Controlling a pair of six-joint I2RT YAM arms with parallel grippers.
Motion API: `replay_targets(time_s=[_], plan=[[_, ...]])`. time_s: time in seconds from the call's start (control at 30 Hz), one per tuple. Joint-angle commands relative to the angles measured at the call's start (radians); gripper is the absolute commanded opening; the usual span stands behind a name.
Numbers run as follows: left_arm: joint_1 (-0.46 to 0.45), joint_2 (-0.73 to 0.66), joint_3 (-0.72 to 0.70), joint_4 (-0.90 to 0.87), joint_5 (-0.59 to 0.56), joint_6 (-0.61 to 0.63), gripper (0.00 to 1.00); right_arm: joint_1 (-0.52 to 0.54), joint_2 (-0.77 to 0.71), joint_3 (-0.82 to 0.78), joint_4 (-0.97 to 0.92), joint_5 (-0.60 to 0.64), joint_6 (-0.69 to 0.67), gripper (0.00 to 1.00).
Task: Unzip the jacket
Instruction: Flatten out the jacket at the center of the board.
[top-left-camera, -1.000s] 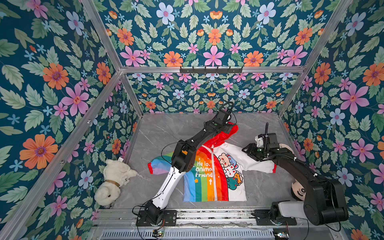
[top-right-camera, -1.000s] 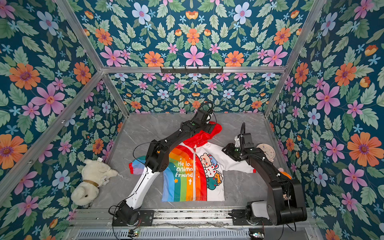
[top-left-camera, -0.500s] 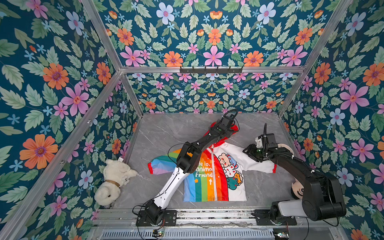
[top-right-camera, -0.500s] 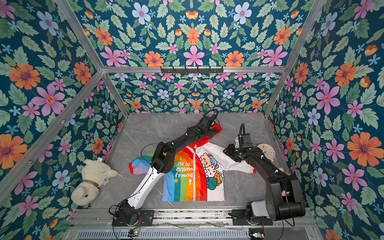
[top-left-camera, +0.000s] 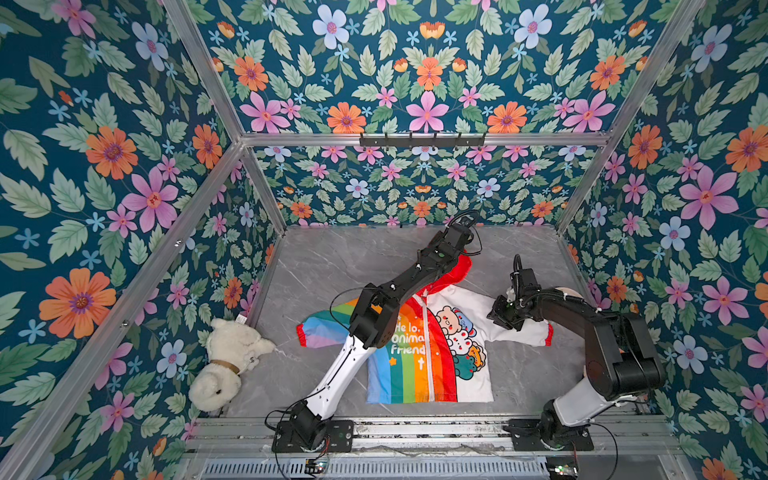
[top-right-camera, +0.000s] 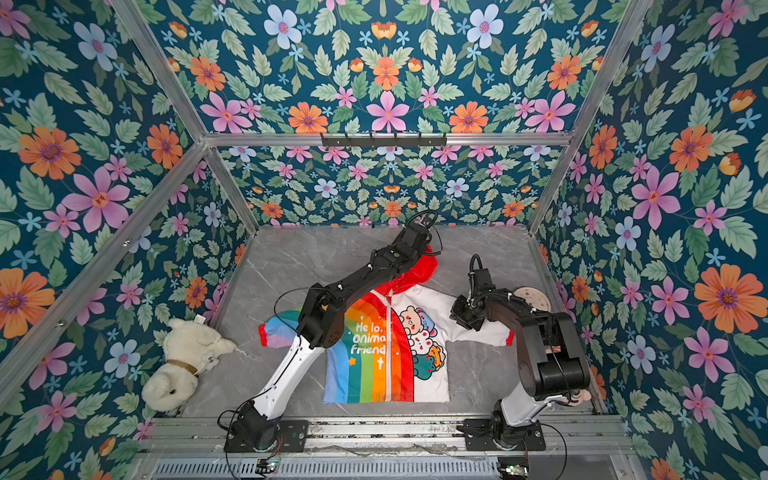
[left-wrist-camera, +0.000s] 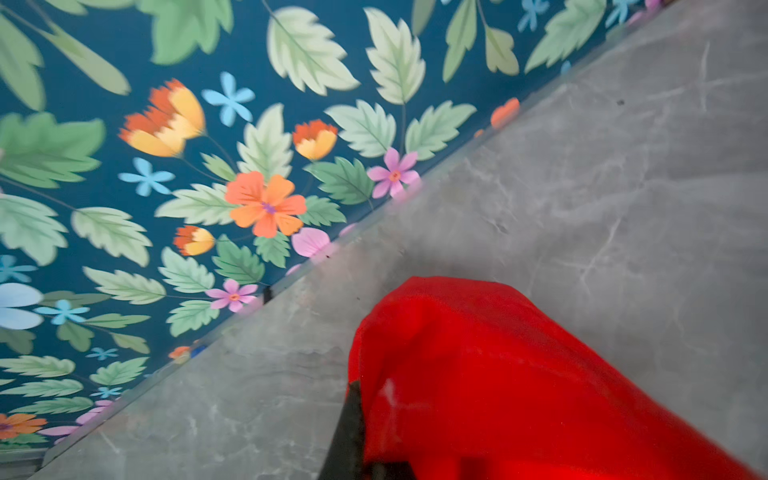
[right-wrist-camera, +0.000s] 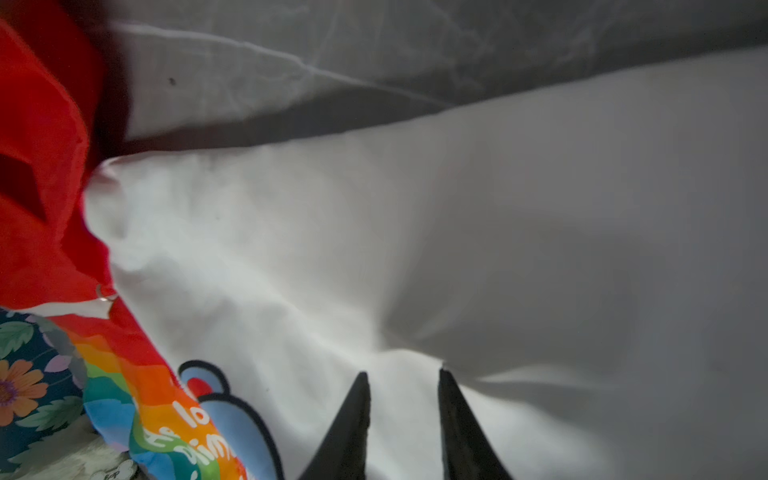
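The jacket (top-left-camera: 432, 357) lies flat and face up on the grey table (top-left-camera: 332, 266), hem toward the arm bases, red hood (top-left-camera: 462, 269) toward the back wall. Its zipper (top-left-camera: 429, 345) runs closed all the way from collar to hem, between the rainbow half with white lettering and the white half with cartoon animals. Both sleeves spread out sideways, each ending in a red cuff.

The left arm reaches across the rainbow half to the hood. In the left wrist view the left gripper (left-wrist-camera: 353, 432) has its jaws together, with red hood fabric bunched up right at them. Only one black finger (left-wrist-camera: 349, 415) shows beside the cloth.

The right gripper (right-wrist-camera: 402, 374) sits on the jacket's white sleeve (top-left-camera: 528, 332) near the shoulder. Its jaws stand a little apart, the tips pressing into the white cloth, which puckers between them. I cannot tell whether the fabric is pinched. In the same view a small metal ring (right-wrist-camera: 106, 296) shows where the hood meets the white front.

A white plush (top-left-camera: 226, 361) lies well apart from the jacket, out past the rainbow sleeve. A round disc (top-right-camera: 532, 297) lies beyond the white sleeve, partly hidden by the right arm.
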Motion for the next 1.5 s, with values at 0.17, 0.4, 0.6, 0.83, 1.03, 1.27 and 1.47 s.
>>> replay_targets(time_s=[0.17,0.4,0.6,0.83,1.03,1.27,1.47], plan=[[0.063,-0.139,-0.154,0.027,0.096,-0.105,0.0,0.001,0.026,0.002,-0.057,0.066,0.038,0.25],[0.149,-0.202,-0.299,0.062,0.182,-0.197,0.01,0.0,0.027,-0.002,-0.064,0.067,0.037,0.25],[0.201,-0.153,-0.279,0.025,0.198,-0.215,0.02,0.0,0.016,-0.003,-0.069,0.063,0.031,0.25],[0.254,-0.116,-0.286,-0.02,0.228,-0.25,0.17,0.0,0.015,-0.007,-0.062,0.032,0.035,0.26],[0.306,-0.108,-0.287,-0.061,0.38,-0.347,0.58,0.012,-0.079,-0.038,0.004,-0.029,0.009,0.32],[0.328,-0.222,-0.352,-0.061,0.546,-0.433,1.0,0.037,-0.301,-0.065,0.042,-0.027,-0.025,0.55],[0.339,-0.43,-0.581,0.063,0.659,-0.544,0.99,0.038,-0.468,-0.078,-0.02,-0.002,-0.012,0.64]])
